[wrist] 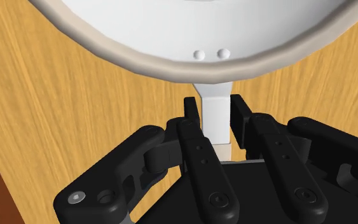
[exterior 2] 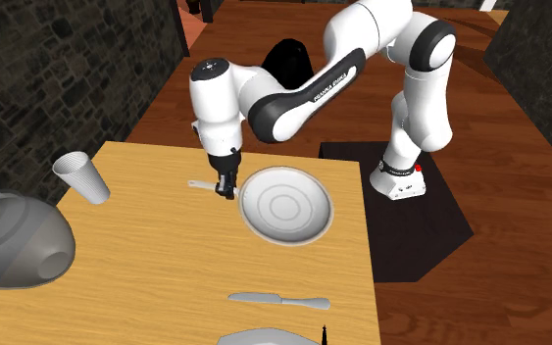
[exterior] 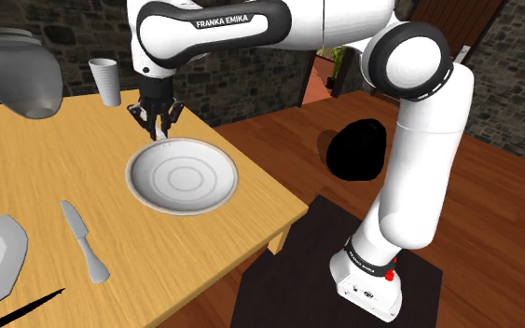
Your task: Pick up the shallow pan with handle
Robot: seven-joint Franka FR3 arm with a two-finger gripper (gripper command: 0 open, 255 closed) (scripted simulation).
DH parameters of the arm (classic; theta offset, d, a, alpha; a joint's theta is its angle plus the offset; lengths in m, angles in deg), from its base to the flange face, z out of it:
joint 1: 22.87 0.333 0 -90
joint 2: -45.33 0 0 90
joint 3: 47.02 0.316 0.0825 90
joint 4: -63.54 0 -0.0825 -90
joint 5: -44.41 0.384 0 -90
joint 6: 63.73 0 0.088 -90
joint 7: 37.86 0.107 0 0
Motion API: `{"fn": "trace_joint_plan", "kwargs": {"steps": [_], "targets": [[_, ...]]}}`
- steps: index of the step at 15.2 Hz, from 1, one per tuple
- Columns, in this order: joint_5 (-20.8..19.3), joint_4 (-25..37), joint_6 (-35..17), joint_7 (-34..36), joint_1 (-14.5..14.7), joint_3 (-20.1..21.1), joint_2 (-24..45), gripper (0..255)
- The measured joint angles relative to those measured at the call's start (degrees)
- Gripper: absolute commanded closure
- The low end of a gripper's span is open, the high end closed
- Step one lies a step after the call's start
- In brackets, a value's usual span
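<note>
Claw (wrist: 214, 105): narrowed onto the pan's handle (wrist: 214, 121), one finger pressed to each side, low over the wooden counter (exterior: 55, 158) | Pan (exterior: 182, 177): white, shallow, flat on the counter near the edge facing the stand, handle pointing away from that edge | Knife (exterior: 85, 244): apart, beside the pan | Cup (exterior: 106, 80): upright, beyond the claw.
</note>
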Motion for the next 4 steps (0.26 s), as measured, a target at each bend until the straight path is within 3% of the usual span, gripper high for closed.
{"fn": "trace_joint_plan", "kwargs": {"steps": [4], "targets": [[0.09, 2.45, 2.70, 0.10, 0.15, 0.11, -0.28, 255]]}}
